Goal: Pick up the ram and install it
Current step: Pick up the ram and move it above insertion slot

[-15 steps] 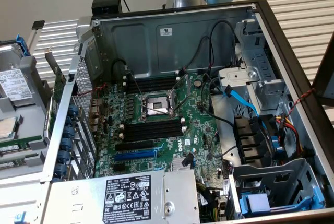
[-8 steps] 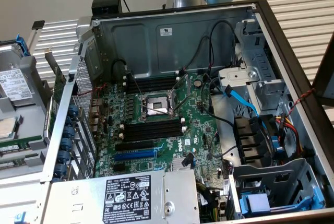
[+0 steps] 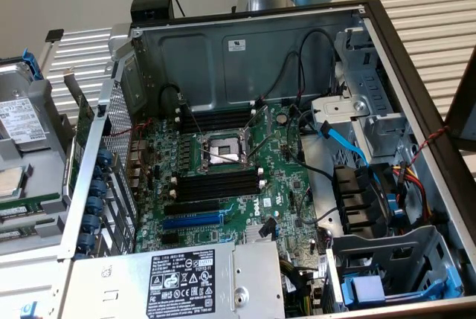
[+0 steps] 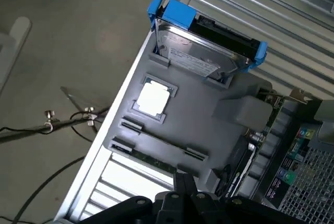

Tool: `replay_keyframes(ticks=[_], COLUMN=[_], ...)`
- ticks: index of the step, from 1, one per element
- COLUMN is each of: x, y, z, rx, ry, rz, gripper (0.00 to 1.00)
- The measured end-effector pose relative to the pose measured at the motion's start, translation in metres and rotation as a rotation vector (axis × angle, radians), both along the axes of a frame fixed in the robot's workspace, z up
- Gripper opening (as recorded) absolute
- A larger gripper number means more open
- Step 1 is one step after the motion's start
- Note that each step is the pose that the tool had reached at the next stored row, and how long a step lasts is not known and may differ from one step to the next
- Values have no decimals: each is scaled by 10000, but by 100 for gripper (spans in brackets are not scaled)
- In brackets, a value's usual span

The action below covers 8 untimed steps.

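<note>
My gripper (image 4: pixel 183 183), shut and empty, hangs over the grey parts tray (image 4: pixel 209 130), near the ram (image 4: pixel 154 160) lying in the tray's long groove. A good pick needs the jaws opened, squared across the stick and centred mid-length.

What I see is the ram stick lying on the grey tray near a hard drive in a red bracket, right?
The bracket is blue, not red, as the wrist view shows; the ram stick lies on the grey tray near the hard drive.
</note>
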<state>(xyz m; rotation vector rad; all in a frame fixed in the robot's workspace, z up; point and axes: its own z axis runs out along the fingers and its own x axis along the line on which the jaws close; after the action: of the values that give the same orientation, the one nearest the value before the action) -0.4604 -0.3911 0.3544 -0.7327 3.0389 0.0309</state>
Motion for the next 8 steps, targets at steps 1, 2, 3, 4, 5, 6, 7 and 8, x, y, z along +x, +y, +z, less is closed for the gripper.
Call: replay_keyframes(ticks=[1, 2, 3, 4, 5, 6, 7, 8], x=[0, 0, 0, 0, 0, 0, 0, 0], y=[0, 0, 0, 0, 0, 0, 0, 0], z=[-1, -3, -4, -5, -5, -6, -7, -8], rx=[0, 0, 0, 0, 0, 0, 0, -1], ry=[0, 0, 0, -1, 0, 0, 0, 0], rz=[169, 360, 539, 720, 899, 1079, 1265, 1444], gripper=[11, 11, 11, 11, 11, 11, 11, 11])
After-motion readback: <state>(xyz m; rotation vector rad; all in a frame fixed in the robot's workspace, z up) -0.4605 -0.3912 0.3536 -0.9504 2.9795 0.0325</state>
